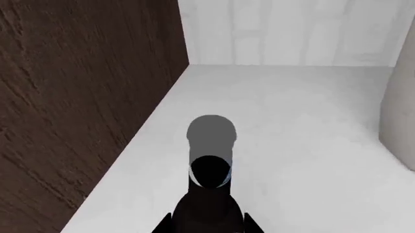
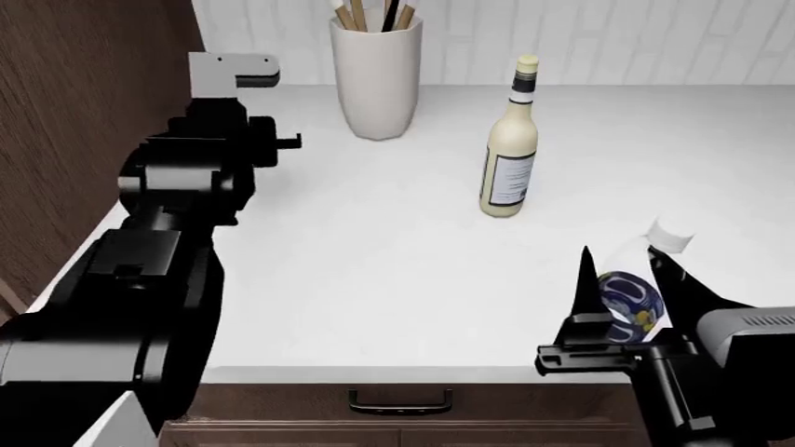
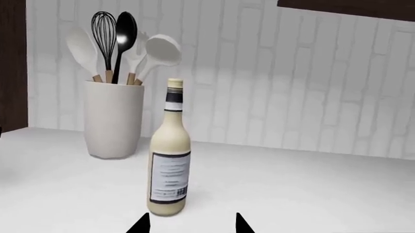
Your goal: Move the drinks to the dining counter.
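My left gripper [image 1: 206, 225] is shut on the small dark bottle [image 1: 209, 194], whose grey cap [image 1: 211, 130] points away over the white worktop. In the head view the left arm [image 2: 186, 177] hides that bottle. The tall cream bottle [image 2: 507, 168] stands upright mid-worktop, straight ahead of my right gripper [image 3: 189, 224]. In the head view, my right gripper [image 2: 621, 270] is open, and the clear plastic bottle [image 2: 627, 293] with blue label and white cap [image 2: 671, 235] shows between its fingers. I cannot tell whether that bottle stands or lies. The dining counter is out of view.
A pale utensil holder [image 2: 375, 79] with spoons and a whisk stands at the back by the tiled wall. A brown wood panel [image 2: 74, 112] borders the worktop on the left. A black drawer handle [image 2: 397, 400] marks the cabinet's front edge.
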`<state>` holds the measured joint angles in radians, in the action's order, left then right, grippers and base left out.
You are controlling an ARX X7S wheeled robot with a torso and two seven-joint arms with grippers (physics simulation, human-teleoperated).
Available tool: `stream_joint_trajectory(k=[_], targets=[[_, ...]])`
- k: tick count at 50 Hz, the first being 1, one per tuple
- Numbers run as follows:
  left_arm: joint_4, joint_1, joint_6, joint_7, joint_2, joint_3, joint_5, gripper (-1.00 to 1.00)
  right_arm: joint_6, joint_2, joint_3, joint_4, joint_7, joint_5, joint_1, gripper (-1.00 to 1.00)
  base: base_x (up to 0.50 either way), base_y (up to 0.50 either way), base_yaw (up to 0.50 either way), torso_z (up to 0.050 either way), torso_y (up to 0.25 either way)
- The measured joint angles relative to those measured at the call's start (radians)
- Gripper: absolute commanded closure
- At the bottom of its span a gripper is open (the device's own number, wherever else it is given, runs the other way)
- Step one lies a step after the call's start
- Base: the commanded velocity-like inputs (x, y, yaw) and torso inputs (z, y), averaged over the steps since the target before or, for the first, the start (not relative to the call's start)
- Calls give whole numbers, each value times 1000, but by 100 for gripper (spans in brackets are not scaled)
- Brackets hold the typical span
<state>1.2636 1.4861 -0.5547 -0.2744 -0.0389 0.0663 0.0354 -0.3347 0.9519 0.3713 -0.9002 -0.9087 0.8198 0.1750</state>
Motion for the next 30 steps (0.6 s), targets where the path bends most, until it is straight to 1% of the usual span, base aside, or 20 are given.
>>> stream_joint_trajectory(k=[6, 8, 10, 14, 21, 24, 27, 30], targets=[[25, 8, 36, 21, 0, -3, -13, 100, 2, 4, -3, -5, -5, 0, -5, 100, 0, 0, 0, 0, 0], [-14, -3, 23, 29, -1, -2, -15, 100, 4, 6, -4, -7, -7, 0, -8, 100, 0, 0, 0, 0, 0], [-101, -39, -33, 37, -3, 0, -15, 100, 6, 8, -5, -9, -9, 0, -11, 100, 0, 0, 0, 0, 0], [-378, -133, -196, 47, -9, -2, -4, 100, 9, 10, -7, -12, -12, -1, -15, 100, 0, 0, 0, 0, 3], [-1053, -261, -545, 58, -19, -19, 31, 100, 8, 9, -2, -21, -14, -6, -13, 100, 0, 0, 0, 2, 0], [-1300, -302, -667, 43, -41, -21, 66, 100, 4, 11, 0, -31, -16, -8, -8, 100, 0, 0, 0, 0, 0], [-1494, -341, -758, -44, -90, -42, 186, 100, -12, 11, 5, -44, -22, -7, 7, 100, -113, 0, 0, 0, 0], [-1634, -370, -825, -185, -150, -81, 380, 100, -29, 8, 10, -51, -28, -4, 25, 100, -477, 44, 0, 0, 4]])
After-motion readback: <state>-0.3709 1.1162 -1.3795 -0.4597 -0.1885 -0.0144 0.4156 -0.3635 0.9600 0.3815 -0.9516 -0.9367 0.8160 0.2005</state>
